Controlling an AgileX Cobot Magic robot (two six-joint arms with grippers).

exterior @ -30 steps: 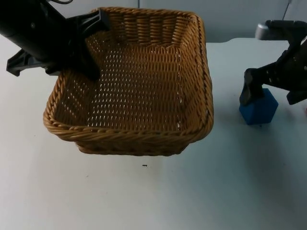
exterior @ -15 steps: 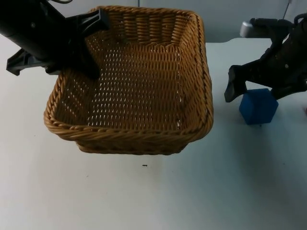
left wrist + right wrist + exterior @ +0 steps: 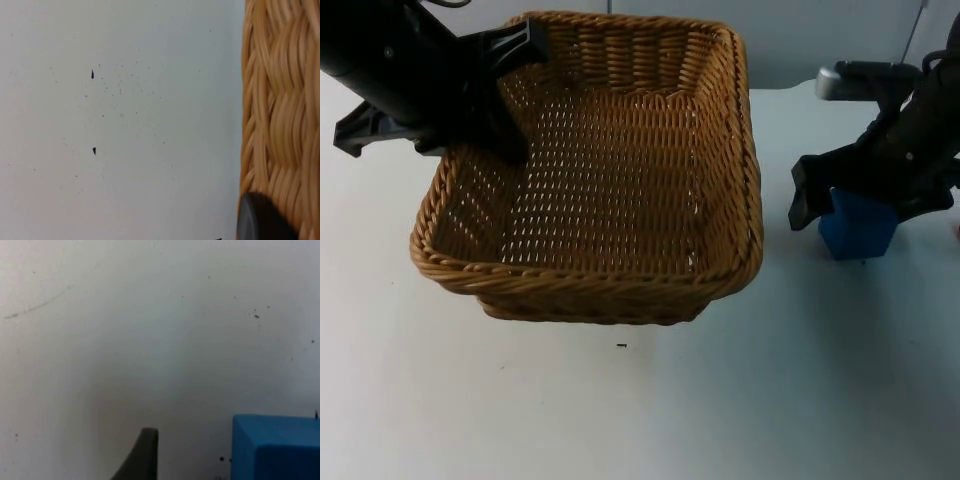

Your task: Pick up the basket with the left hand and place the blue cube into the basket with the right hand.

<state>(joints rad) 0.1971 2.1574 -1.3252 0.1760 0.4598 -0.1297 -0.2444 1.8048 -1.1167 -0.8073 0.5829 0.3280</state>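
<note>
No brand, label or writing could be read on anything in the frames.

Nearest the camera in the top view, the white worktop [image 3: 640, 410] lay bare apart from a few dark specks. Beyond that strip, the wicker basket [image 3: 610, 190] filled the centre and upper left of the frame, its near rim toward the camera and its far rim reaching the grey partition wall [image 3: 820, 40].

At the upper left, the left gripper [image 3: 505, 95] was pinched on the basket's left rim, one finger outside the weave and one inside. In the left wrist view a black fingertip [image 3: 260, 220] lay against the woven wall [image 3: 280, 115], with speckled worktop beside it.

At the right edge of the top view, the blue cube [image 3: 858, 226] sat on the worktop, well apart from the basket. The right gripper [image 3: 865, 195] was over it with its fingers spread wide, the left one just beside the cube's left face. The right wrist view showed that finger standing apart from the cube [image 3: 275, 447], not touching it.
</note>
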